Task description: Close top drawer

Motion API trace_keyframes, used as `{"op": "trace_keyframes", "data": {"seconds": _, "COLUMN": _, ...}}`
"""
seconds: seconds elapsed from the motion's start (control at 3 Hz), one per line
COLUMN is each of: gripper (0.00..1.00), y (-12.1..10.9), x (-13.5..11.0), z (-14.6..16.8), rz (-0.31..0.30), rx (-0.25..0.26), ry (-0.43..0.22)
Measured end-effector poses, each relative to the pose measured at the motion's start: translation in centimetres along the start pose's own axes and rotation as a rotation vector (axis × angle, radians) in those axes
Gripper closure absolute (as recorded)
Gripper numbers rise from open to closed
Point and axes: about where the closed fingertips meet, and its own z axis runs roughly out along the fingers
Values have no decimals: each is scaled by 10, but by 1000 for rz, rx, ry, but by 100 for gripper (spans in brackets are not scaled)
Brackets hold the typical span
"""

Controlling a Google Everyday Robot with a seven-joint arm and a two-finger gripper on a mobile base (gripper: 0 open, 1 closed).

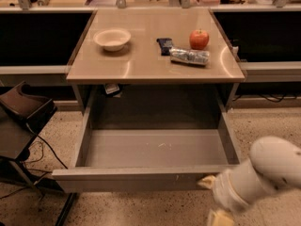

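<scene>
In the camera view, the top drawer [127, 180] stands pulled far out from under the front edge of the surface [141, 67]. Its inside is bare but for a small black item in the back left corner, and open to the view. Its long axis runs left to right, in line with that front edge, and its flat front faces outward.

The claw [212, 200] is low, out in front of the surface's front right corner, at the right end of the drawer front. So the drawer body lies beyond the claw, toward the back edge. I judge that a straight push that way would carry it home, though so far off centre it may skew the drawer.

The claw's two tan tips show apart. The upper one looks to be touching, or just beside, the drawer front. The lower one hangs free near the floor. It holds nothing.

A bowl [112, 38], an apple [199, 39] and a foil packet [189, 56] sit on the surface, well apart from the claw.
</scene>
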Motion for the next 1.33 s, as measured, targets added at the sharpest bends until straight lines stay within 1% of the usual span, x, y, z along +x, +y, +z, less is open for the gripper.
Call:
{"op": "trace_keyframes", "data": {"seconds": 0.33, "gripper": 0, "y": -41, "x": -22, "z": -12, "rz": 11, "rx": 0, "ry": -43}}
{"op": "trace_keyframes", "data": {"seconds": 0.67, "gripper": 0, "y": -47, "x": -23, "z": -14, "rz": 7, "rx": 6, "ry": -55}}
{"op": "trace_keyframes", "data": {"seconds": 1.0, "gripper": 0, "y": -77, "x": -34, "z": -26, "rz": -35, "rx": 5, "ry": -76}}
{"op": "trace_keyframes", "data": {"seconds": 1.33, "gripper": 0, "y": -86, "x": -33, "z": -25, "rz": -18, "rx": -31, "ry": -75}}
